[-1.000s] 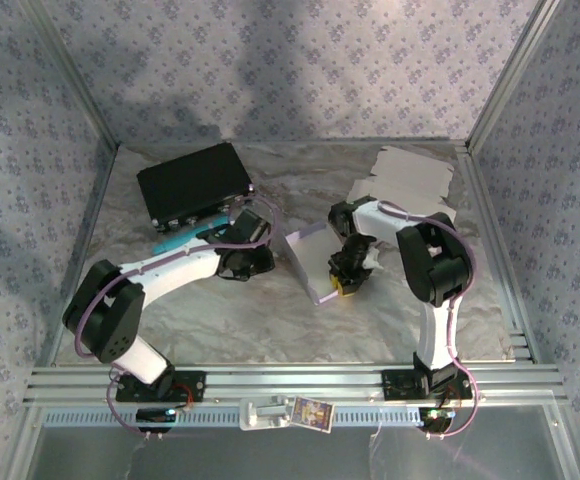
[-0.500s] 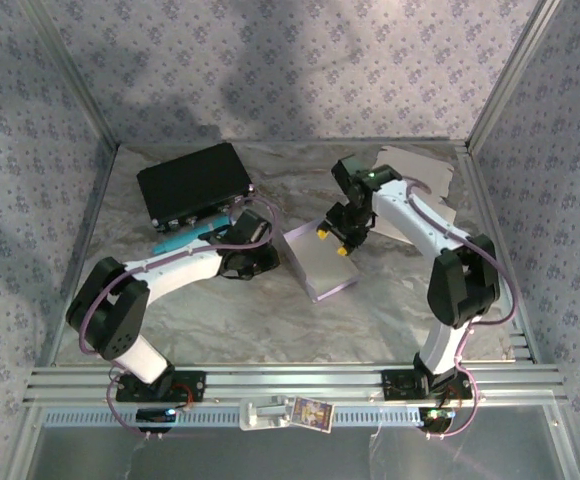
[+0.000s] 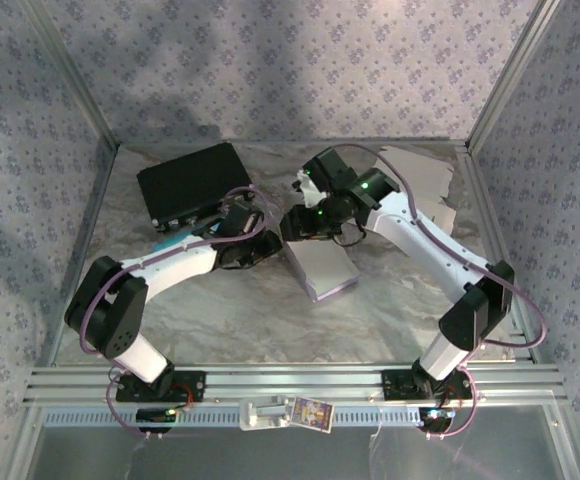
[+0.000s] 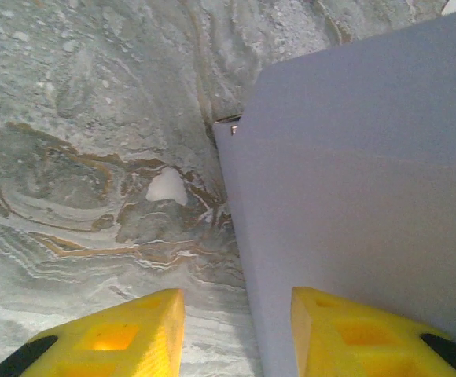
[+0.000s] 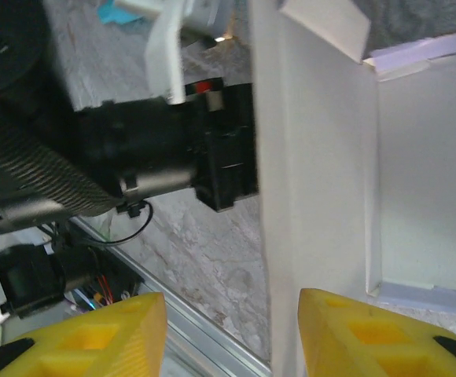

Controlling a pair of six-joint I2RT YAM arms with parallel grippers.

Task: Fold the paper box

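Note:
The paper box (image 3: pixel 327 268) is a pale lavender, partly folded carton lying mid-table. My left gripper (image 3: pixel 273 243) sits at its left side. In the left wrist view the left gripper (image 4: pixel 236 334) is open, its yellow fingers (image 4: pixel 126 334) straddling the edge of a box wall (image 4: pixel 354 173). My right gripper (image 3: pixel 292 226) reaches over to the box's back-left corner. In the right wrist view the right gripper (image 5: pixel 232 338) is open, with an upright white box wall (image 5: pixel 307 157) standing between its fingers (image 5: pixel 369 338), untouched on the left side.
A flat sheet of cut cardboard (image 3: pixel 425 180) lies at the back right. A black case (image 3: pixel 192 183) sits at the back left, with a cyan item (image 3: pixel 170 243) in front of it. The left arm's black wrist (image 5: pixel 173 157) is close beside the right gripper. Aluminium rails (image 3: pixel 290 380) line the near edge.
The right arm has swung from the box's right side up and across to its back-left corner, and its jaws have opened wider. The left jaws have widened slightly.

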